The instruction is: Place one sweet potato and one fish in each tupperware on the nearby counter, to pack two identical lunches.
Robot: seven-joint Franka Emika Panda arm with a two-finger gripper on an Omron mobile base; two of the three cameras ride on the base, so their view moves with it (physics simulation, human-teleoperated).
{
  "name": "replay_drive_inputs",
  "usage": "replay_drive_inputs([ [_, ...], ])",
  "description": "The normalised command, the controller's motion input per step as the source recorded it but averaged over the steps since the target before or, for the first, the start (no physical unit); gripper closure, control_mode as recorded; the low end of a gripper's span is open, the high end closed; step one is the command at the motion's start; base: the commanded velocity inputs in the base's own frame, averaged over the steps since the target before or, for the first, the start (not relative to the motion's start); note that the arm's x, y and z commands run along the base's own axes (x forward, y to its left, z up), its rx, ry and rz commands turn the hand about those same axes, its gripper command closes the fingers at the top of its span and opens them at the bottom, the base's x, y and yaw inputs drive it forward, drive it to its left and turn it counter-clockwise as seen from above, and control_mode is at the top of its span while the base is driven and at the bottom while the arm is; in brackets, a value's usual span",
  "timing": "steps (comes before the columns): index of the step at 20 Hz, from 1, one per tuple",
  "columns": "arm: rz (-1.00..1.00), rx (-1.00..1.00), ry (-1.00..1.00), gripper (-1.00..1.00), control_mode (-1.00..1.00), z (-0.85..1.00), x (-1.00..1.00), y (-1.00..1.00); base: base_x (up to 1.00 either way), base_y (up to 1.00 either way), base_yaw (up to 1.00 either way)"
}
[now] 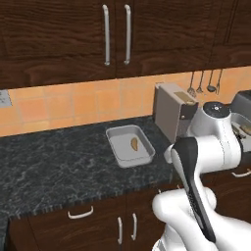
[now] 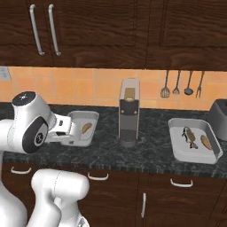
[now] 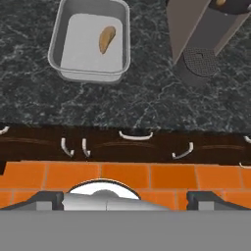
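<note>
Tupperware (image 2: pixel 80 128) on the left of the counter (image 3: pixel 147 98) holds one sweet potato (image 3: pixel 106 39); the right tupperware (image 2: pixel 195 142) holds a sweet potato (image 2: pixel 205 142) and what looks like a fish (image 2: pixel 189 136). My gripper (image 3: pixel 125 200) hangs open and empty, fingertips (image 3: pixel 49 198) wide apart, out over the floor.

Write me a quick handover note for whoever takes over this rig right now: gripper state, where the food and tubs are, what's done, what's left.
Gripper: open and empty, held back from the counter, above the floor in front of the cabinets.
Left tupperware: holds one sweet potato, no fish.
Right tupperware: holds one fish and one sweet potato.
Coffee machine stands on the counter between the two tubs.
Done: right lunch looks complete; left has its sweet potato.
Left: a fish for the left tupperware. I can see no spare fish in these views.
</note>
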Motion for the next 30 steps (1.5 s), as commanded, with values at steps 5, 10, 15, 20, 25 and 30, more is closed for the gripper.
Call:
replay_drive_inputs([
  [5, 0.00, 0.00, 0.00, -1.00, 1.00, 0.00, 0.00, 0.00, -0.82, -0.95, -0.27],
  [10, 0.00, 0.00, 0.00, -1.00, 1.00, 0.00, 0.00, 0.00, -0.30, -1.00, -0.29],
  [15, 0.00, 0.00, 0.00, -1.00, 1.00, 0.00, 0.00, 0.00, -0.08, -1.00, -0.28],
  [20, 0.00, 0.00, 0.00, -1.00, 1.00, 0.00, 0.00, 0.00, -0.02, -1.00, -0.27],
  [25, 0.00, 0.00, 0.00, -1.00, 1.00, 0.00, 0.00, 0.00, -0.05, -1.00, -0.25],
  [30, 0.00, 0.00, 0.00, -1.00, 1.00, 0.00, 0.00, 0.00, -0.15, -0.97, -0.20],
])
